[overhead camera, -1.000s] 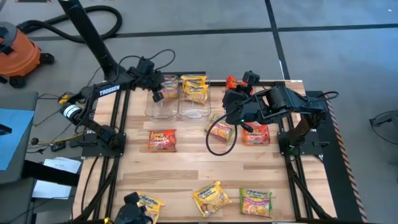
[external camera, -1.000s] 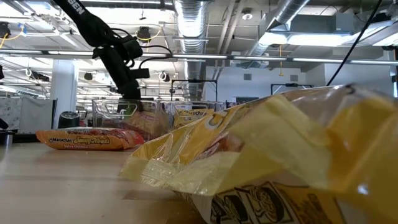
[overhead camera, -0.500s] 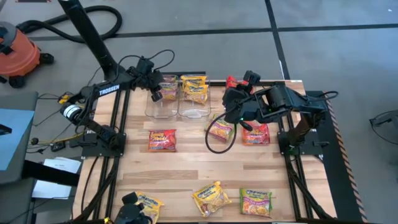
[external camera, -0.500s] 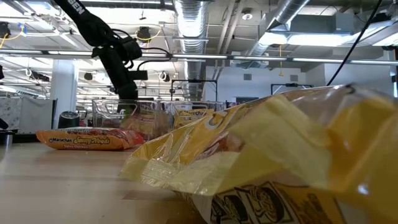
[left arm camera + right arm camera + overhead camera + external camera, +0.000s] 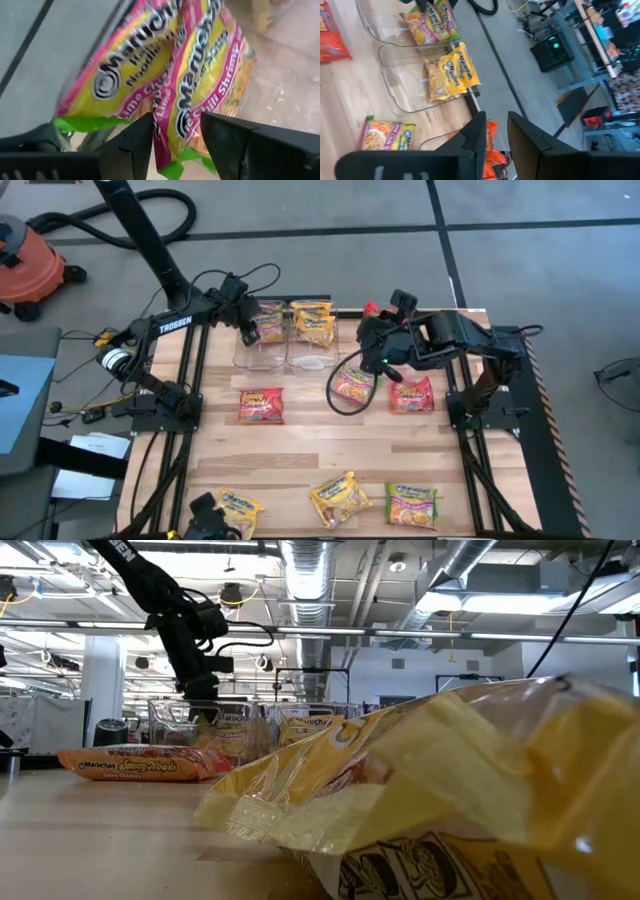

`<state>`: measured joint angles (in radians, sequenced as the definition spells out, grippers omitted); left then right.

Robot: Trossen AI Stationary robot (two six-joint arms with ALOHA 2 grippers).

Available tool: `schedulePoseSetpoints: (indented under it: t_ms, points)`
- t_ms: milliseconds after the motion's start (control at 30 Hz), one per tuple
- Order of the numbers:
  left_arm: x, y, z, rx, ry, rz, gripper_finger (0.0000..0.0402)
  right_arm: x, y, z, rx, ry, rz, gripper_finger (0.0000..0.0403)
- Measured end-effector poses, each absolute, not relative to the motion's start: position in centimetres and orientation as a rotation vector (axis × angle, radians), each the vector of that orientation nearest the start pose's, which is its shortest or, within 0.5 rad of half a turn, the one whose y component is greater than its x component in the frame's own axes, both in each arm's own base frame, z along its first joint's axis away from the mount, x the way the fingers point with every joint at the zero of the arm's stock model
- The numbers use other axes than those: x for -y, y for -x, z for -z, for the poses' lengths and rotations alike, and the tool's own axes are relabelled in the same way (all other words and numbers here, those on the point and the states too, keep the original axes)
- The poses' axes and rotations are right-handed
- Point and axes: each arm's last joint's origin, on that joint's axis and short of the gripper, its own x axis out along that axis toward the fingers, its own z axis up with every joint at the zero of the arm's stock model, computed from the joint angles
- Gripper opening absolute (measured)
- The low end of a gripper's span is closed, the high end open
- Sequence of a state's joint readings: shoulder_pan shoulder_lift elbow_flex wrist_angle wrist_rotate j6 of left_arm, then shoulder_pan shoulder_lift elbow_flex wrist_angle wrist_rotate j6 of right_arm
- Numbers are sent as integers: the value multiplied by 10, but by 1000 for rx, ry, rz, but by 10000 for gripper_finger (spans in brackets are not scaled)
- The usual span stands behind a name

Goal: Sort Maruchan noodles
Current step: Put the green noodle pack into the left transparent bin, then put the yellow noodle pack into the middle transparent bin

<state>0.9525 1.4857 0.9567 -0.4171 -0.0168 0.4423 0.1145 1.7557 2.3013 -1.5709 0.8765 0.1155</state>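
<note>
Sorting is judged partly done: a few crinkly green-and-pink lime chili shrimp packets (image 5: 165, 85) are stood in the left clear plastic bin (image 5: 258, 350), a few yellow packets (image 5: 313, 321) are stood in the middle clear bin (image 5: 312, 358), and red-orange packets (image 5: 492, 150) are seen in a third bin at the far right of the row. Left loose on the pale wooden table (image 5: 300, 450) are a red-orange packet (image 5: 261, 405) at centre left, a green-and-pink one (image 5: 352, 383) and a red-orange one (image 5: 411, 395) near the right arm, and two yellow packets (image 5: 338, 499) and a green-and-pink one (image 5: 412, 505) along the near edge. The left gripper (image 5: 250, 330) is held over the left bin, its fingers parted a little with nothing clamped between them, the green-and-pink packets lying just beyond. The right gripper (image 5: 377, 360) is poised high up, facing the third bin; whether anything is gripped cannot be told, though its fingers appear narrowly parted. Ample open room is offered by the bare table middle, while the bin walls and the near table edge are the tight spots.
</note>
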Motion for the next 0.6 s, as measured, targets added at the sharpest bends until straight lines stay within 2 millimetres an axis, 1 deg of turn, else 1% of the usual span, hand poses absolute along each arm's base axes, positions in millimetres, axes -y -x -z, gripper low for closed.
schedulePoseSetpoints:
  t_ms: [233,400,500,600]
  points:
    - [-247,-177,-242,-1009,67,-688,153,-8,-293,-467,-887,379,731,103]
    - [-247,-178,-266,-1005,133,-686,153,-8,-293,-467,-901,398,707,103]
    - [-245,-181,-280,-974,189,-632,153,-9,-293,-467,-913,404,677,103]
    - [-240,-185,-290,-926,270,-520,153,-13,-294,-465,-931,378,596,103]
